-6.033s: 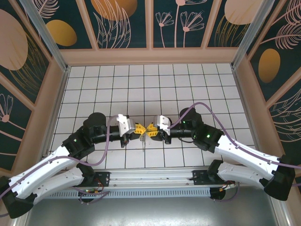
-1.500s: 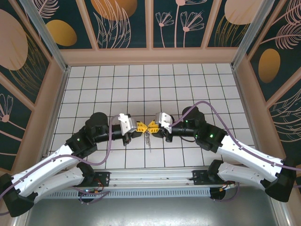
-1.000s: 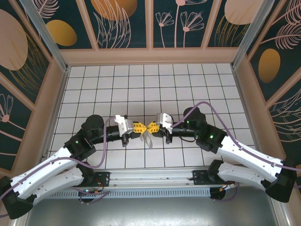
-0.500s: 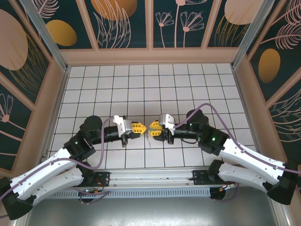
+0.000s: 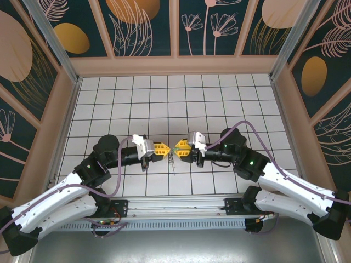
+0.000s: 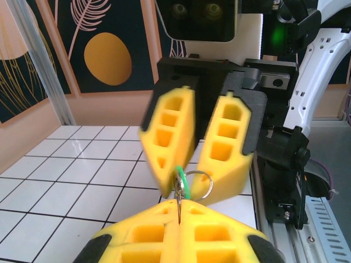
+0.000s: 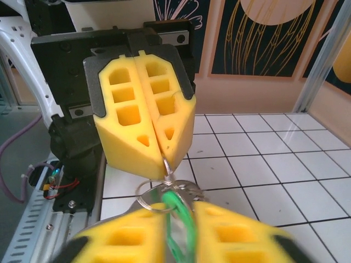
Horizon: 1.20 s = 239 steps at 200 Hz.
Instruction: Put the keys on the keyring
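Right tool (image 5: 177,146) backed off; left tool (image 5: 166,148) faces it, level.

Left end effector (image 5: 166,149) and right end effector (image 5: 177,146) yellow; one key's head bright green; bench (image 5: 164,98) white, dark-gridded; walls (image 5: 148,27) teal with gold discs.

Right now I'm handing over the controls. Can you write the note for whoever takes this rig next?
Left claw: shut on a thin silvery strip, seen edge-on. I cannot tell whether it is the key's blade or part of the ring.
Right claw: closed to a narrow gap on the key, at its green head.
Keyring: hangs between the two claw tips, beside the green head, above the tiled table.
Done: both pieces are off the table, held tip to tip.
Left: threading is not confirmed, so check it before releasing either claw.
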Available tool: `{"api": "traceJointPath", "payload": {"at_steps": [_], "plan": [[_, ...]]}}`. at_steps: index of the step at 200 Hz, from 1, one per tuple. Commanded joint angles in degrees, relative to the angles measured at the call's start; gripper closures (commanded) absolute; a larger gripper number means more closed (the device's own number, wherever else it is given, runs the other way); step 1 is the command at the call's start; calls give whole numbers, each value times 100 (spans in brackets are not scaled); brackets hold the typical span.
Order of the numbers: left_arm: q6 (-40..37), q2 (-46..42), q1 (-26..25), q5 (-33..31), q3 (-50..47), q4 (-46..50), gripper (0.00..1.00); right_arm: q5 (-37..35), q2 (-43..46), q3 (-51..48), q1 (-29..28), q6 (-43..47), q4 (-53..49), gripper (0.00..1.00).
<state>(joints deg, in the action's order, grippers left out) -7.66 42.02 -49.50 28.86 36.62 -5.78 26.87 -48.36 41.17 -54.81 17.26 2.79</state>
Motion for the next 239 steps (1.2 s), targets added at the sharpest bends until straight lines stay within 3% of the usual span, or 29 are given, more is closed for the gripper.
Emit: {"api": "traceJointPath", "payload": {"at_steps": [1, 102, 155, 208, 239], "plan": [[-125, -106, -8, 58, 127, -89, 100, -77, 64, 102, 22, -39, 105, 97], [-121, -238, -5, 211, 199, -204, 100, -292, -461, 50, 60, 30, -143, 100], [-97, -218, -7, 171, 143, -273, 100, 49, -467, -6, 51, 54, 29, 100], [-128, -225, -6, -22, 126, -232, 100, -402, 214, -552, 58, -308, 272, 64], [-158, -211, -5, -34, 152, -154, 100, -472, 498, -584, 57, -459, 326, 57]]}}
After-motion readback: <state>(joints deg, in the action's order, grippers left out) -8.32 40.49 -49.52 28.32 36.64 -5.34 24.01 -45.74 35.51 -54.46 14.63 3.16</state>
